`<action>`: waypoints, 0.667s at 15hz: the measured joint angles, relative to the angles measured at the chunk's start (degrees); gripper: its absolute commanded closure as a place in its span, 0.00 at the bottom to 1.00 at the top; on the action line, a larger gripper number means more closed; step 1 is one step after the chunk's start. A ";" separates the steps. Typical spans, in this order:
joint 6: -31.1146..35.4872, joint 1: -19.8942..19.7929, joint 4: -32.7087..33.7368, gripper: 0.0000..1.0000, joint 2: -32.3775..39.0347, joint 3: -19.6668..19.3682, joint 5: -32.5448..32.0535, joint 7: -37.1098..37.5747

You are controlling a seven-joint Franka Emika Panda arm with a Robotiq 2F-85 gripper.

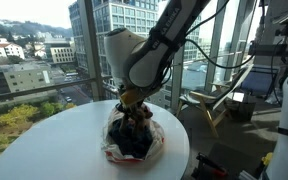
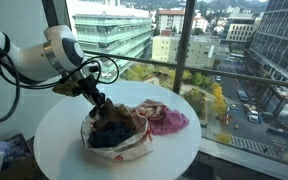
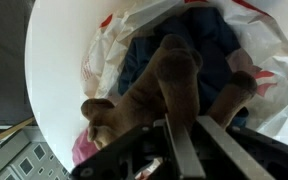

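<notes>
A brown plush toy [image 3: 169, 80] fills the middle of the wrist view, its limbs spread out. My gripper [image 3: 189, 125] is shut on its body, the two dark fingers pressed close together. Under the toy lies a white and red plastic bag [image 3: 269, 45] holding dark blue cloth [image 3: 219, 40]. In both exterior views the gripper [image 1: 132, 103] [image 2: 99, 103] hangs just over the bag [image 1: 134, 142] [image 2: 119, 138], which lies on a round white table [image 1: 44, 140] [image 2: 59, 150]. The toy itself is hard to make out in those views.
A pink cloth [image 2: 167, 120] lies on the table beside the bag. Tall windows with a metal railing [image 1: 79, 85] stand close behind the table. A wooden chair [image 1: 219, 100] and equipment stand on the floor beside it.
</notes>
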 measured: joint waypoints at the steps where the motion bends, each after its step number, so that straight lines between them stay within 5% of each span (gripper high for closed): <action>1: 0.23 -1.22 0.24 0.97 1.80 0.83 -0.18 0.00; 6: 3.63 -3.63 5.01 0.97 13.43 1.37 -2.24 0.04; 10: 11.69 -1.62 10.94 0.97 22.87 -1.80 -11.86 6.00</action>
